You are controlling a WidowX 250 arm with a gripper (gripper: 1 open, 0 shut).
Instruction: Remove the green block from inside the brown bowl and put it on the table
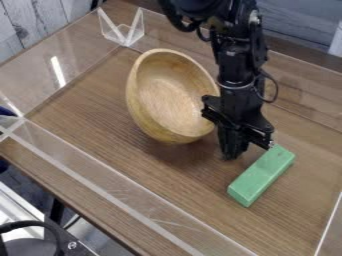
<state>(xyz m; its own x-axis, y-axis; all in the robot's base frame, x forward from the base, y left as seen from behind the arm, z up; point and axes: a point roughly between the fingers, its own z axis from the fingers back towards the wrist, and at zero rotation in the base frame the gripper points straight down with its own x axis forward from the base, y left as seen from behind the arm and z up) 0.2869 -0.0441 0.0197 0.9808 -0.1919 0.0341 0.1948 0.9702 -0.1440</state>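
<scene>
At the far left of the view, lower than the jaws, a black round part with cables point(30, 238) shows at the picture's edge. Next, along the left side, there is the low clear wall point(100, 190) of the brown wood-grain table point(94, 120). Above and to the left of the jaws, well apart from them, a small clear angular piece point(122, 27) stands near the far edge.

Then comes the brown bowl point(171, 95), just to the left of the jaws. It is tilted, not flat on its base, and its pale smooth inside is visible. The right part of its rim is very close to the black gripper point(231, 152); if they are touching, I cannot tell.

The gripper points down, low over the table, and its jaws are closed. I see no object clearly between them, but the dark fingertips are difficult to separate, so I cannot tell if they have hold of the rim.

To the right of the jaws and lower in the view, the green block point(261, 177) lies flat on the table, outside the bowl, placed diagonally.
</scene>
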